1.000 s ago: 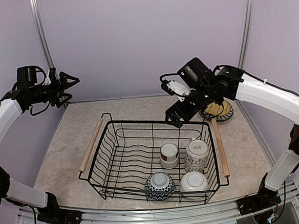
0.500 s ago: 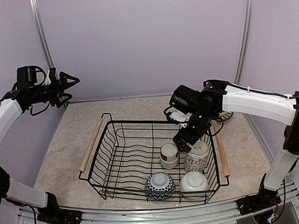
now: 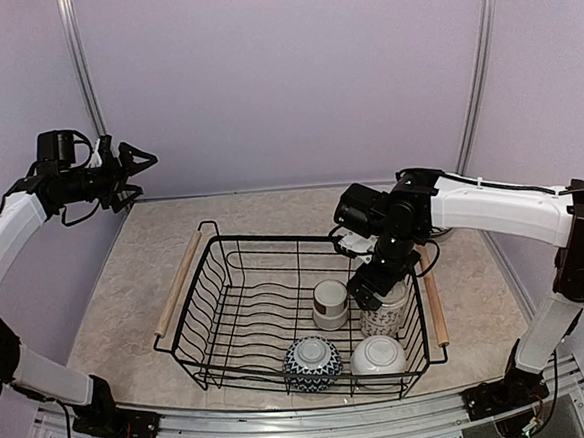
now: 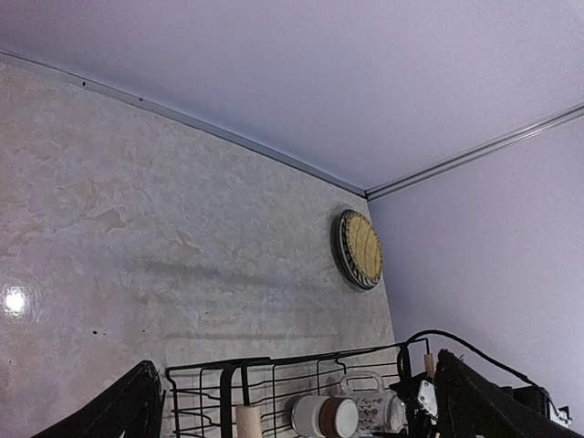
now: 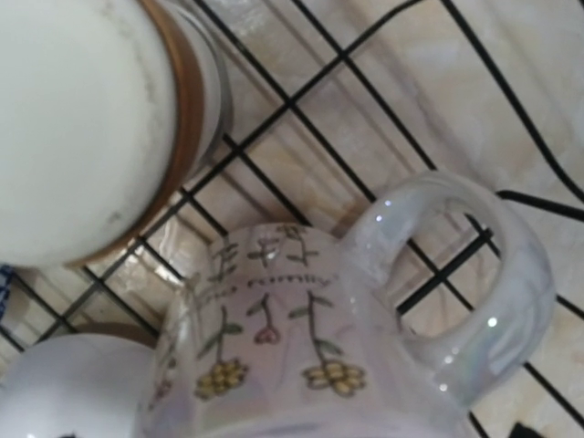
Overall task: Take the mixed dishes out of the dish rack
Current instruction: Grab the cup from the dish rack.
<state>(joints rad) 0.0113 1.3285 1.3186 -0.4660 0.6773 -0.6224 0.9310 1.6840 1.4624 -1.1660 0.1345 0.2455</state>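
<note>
Right claw (image 3: 375,291) (grip unclear) at tall patterned cup (image 5: 274,365), lettering illegible; left claw (image 3: 144,177) spread wide.

"Any writing to read anywhere?"

"Only on the tall patterned cup (image 5: 274,328), at six o'clock in the right wrist view. It has one small line of script, too blurred to make out."

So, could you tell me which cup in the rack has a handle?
The tall patterned cup: the right wrist view shows its looped handle. The white cup with brown band beside it shows none.
</note>
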